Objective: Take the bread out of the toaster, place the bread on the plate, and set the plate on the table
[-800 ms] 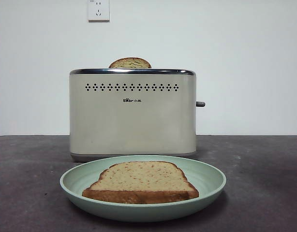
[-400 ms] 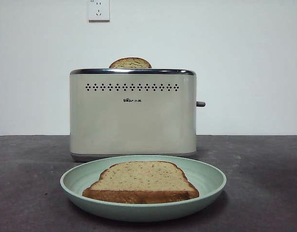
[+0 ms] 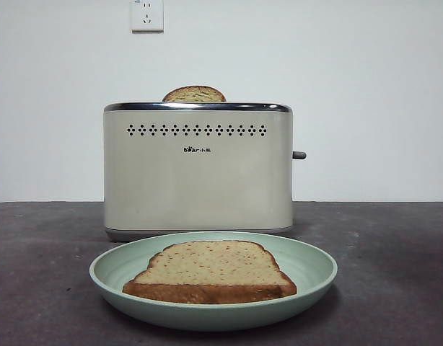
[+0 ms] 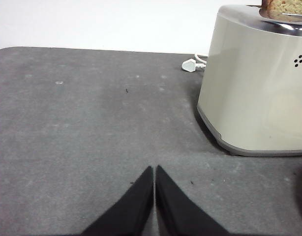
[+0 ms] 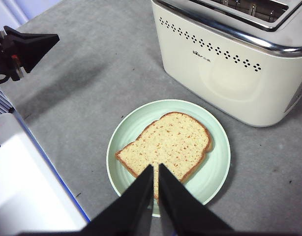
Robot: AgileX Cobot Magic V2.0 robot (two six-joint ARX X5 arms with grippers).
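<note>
The bread point(image 3: 211, 268) lies flat in the pale green plate point(image 3: 315, 263), which rests on the dark table point(image 3: 395, 274) in front of the cream toaster point(image 3: 198, 173). A second, narrower slice point(image 3: 194, 94) sticks up from the toaster's slot. My right gripper point(image 5: 156, 166) is shut and empty, high above the plate point(image 5: 217, 167) and the bread point(image 5: 166, 145). My left gripper point(image 4: 154, 167) is shut and empty over bare table beside the toaster point(image 4: 259, 88). Neither arm shows in the front view.
A grey lever point(image 3: 299, 155) juts from the toaster's right side. A white plug and cable point(image 4: 193, 64) lie behind the toaster. A wall socket point(image 3: 147, 14) sits on the white wall. The right wrist view shows a white, blue-edged surface point(image 5: 23, 172) beside the table.
</note>
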